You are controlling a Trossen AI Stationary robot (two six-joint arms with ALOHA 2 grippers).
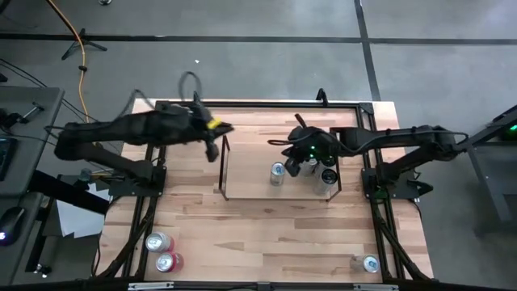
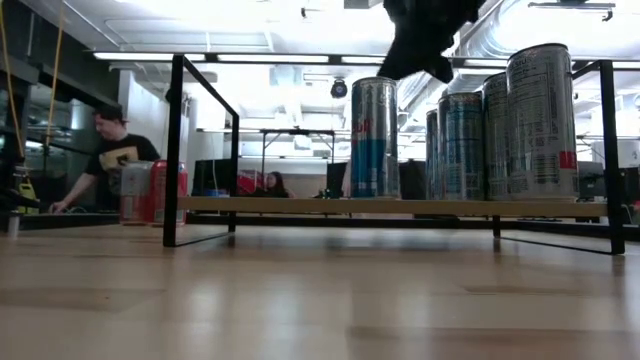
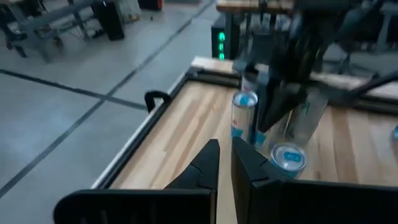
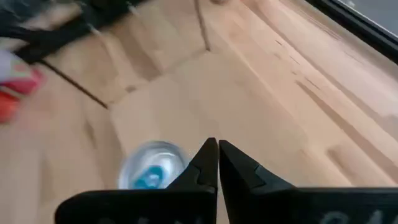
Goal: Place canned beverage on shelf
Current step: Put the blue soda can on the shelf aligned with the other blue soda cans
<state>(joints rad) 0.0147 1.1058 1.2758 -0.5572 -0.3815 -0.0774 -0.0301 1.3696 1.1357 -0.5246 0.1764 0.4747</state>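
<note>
The shelf (image 1: 242, 199) is a low black rod rack at the table's middle, with a wooden board (image 2: 300, 204) showing in the low view. One silver-blue can (image 1: 278, 172) stands on it alone. Several more cans (image 1: 329, 175) stand at its right end. My right gripper (image 1: 290, 162) hovers shut and empty just above the lone can, whose top also shows in the right wrist view (image 4: 151, 172). My left gripper (image 1: 212, 149) is shut and empty, in the air over the shelf's left end frame (image 1: 221, 166).
Two red cans (image 1: 163, 250) stand at the table's near left corner. One silver can (image 1: 369, 263) stands at the near right corner. A black rail frame (image 1: 258, 103) runs along the table's edges. People (image 2: 112, 160) are in the room behind.
</note>
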